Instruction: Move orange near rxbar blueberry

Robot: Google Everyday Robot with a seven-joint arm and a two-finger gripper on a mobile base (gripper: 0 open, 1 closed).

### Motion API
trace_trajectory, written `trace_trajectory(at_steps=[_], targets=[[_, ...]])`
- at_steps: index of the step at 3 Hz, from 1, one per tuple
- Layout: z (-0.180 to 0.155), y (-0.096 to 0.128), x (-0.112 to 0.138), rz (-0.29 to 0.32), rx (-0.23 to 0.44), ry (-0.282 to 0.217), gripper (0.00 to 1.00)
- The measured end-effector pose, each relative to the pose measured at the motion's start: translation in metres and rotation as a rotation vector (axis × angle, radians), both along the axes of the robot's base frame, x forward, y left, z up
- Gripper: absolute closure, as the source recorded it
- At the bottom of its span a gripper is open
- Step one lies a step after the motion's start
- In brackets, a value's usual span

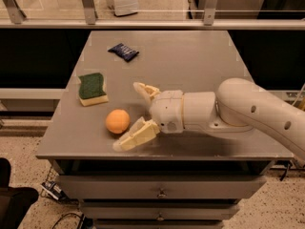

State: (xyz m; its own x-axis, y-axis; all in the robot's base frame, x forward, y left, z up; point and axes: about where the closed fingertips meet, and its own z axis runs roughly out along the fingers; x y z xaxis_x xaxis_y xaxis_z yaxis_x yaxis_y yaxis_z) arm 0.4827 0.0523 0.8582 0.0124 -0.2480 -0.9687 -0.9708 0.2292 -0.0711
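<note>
The orange (117, 121) lies on the grey table (190, 61) near its front left. The rxbar blueberry (123, 51), a dark navy wrapper, lies at the table's far left. My gripper (129, 114) reaches in from the right, open, just right of the orange. One cream finger (145, 90) is behind the orange and the other (136, 136) is in front of it, close to the fruit. The orange sits at the mouth of the fingers, not held.
A green-topped yellow sponge (92, 88) lies on the left side of the table between the orange and the bar. A metal rail (152, 25) runs behind the table. Drawers (162, 192) are below the front edge.
</note>
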Motion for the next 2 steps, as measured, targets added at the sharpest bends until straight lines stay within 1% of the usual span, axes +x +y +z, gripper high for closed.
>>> trace_trajectory(at_steps=[1, 2], targets=[[-0.006, 0.013, -0.004, 0.017, -0.007, 0.017, 0.0], [-0.019, 0.018, -0.001, 0.026, -0.001, 0.046, 0.18]])
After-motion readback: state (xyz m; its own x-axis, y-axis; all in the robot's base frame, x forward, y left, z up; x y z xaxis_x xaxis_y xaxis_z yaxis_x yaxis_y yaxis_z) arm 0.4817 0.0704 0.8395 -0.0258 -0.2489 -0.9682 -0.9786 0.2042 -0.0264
